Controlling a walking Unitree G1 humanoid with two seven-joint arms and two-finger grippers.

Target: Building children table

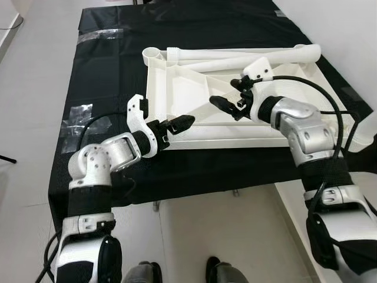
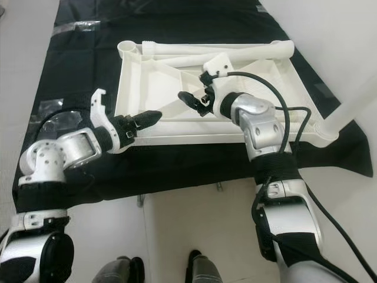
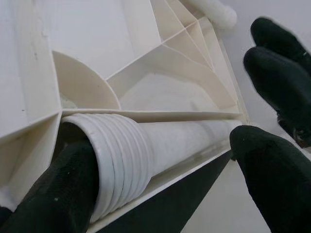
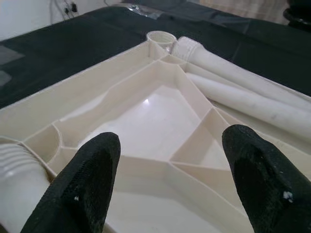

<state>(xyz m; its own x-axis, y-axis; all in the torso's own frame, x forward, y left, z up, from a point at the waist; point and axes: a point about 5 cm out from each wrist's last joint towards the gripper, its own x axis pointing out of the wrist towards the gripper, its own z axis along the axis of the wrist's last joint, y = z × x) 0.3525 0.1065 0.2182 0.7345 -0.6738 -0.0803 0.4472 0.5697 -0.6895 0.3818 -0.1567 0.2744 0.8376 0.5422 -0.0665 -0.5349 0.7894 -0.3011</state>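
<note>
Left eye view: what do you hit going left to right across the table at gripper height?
Tape patches on the black cloth → left gripper at the near left corner of the upturned white tabletop → right gripper over the tabletop's ribs → black cable looping off the right arm.

Cream-white ribbed tabletop (image 1: 177,88) and white legs (image 1: 253,56) sit on a plain black cloth (image 1: 106,65); pale grey floor (image 1: 35,71).

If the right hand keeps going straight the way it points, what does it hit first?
Probably a rib inside the upturned white tabletop: the right hand, fingers open, points low over its ribbed underside. Depth is unclear.
</note>
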